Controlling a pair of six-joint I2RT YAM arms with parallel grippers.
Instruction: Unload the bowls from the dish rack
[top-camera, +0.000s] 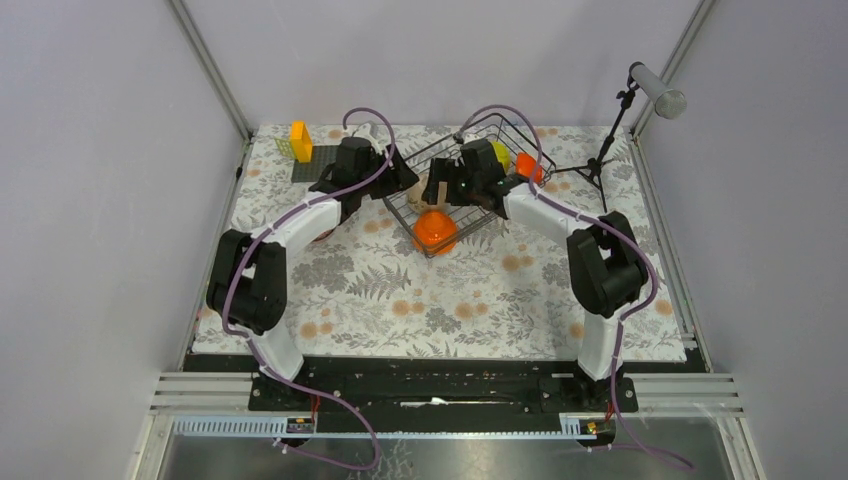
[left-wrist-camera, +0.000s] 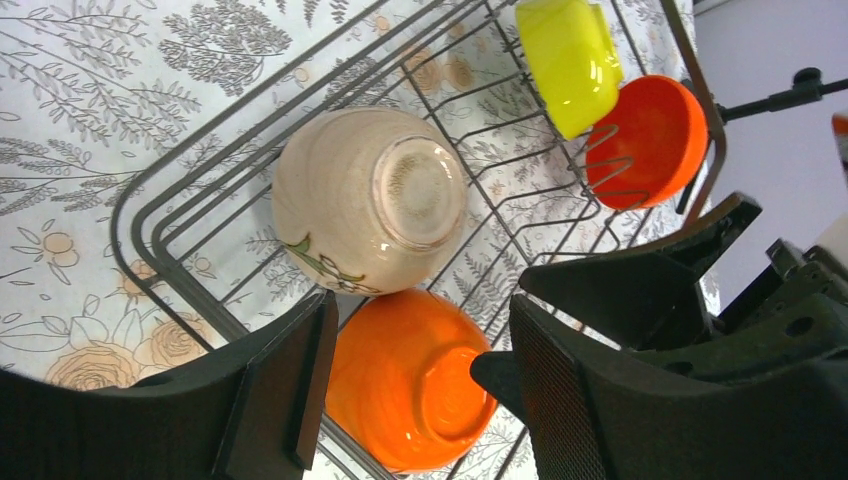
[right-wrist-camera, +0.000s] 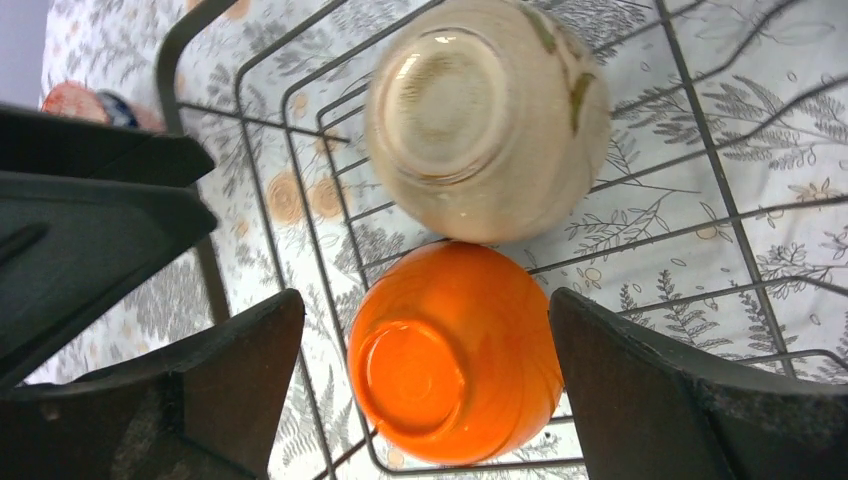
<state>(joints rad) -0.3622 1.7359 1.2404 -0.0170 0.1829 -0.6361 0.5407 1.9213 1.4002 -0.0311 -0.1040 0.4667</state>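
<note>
1. The rack (left-wrist-camera: 150, 230), a dark wire basket with rounded corners and wavy dividers, sits on the far middle of the counter (top-camera: 450, 290), which has a pale cover printed with grey ferns and tan flowers.
2. A glossy orange bowl (top-camera: 435, 230) lies upside down in the rack's near corner, foot ring up.
3. A beige bowl (left-wrist-camera: 370, 200), glossy and speckled with a painted green sprig, is upside down just beside it, apparently touching.
4. At the far end, a shiny yellow-green bowl (left-wrist-camera: 568, 60) and a second orange bowl (left-wrist-camera: 648, 140) stand on edge in the dividers.
5. The left end effector (left-wrist-camera: 410, 375) is spread, with the near orange bowl seen between its black fingers.
6. The right end effector (right-wrist-camera: 425, 365) is spread wide above the bowls; I cannot tell whether it touches.
</note>
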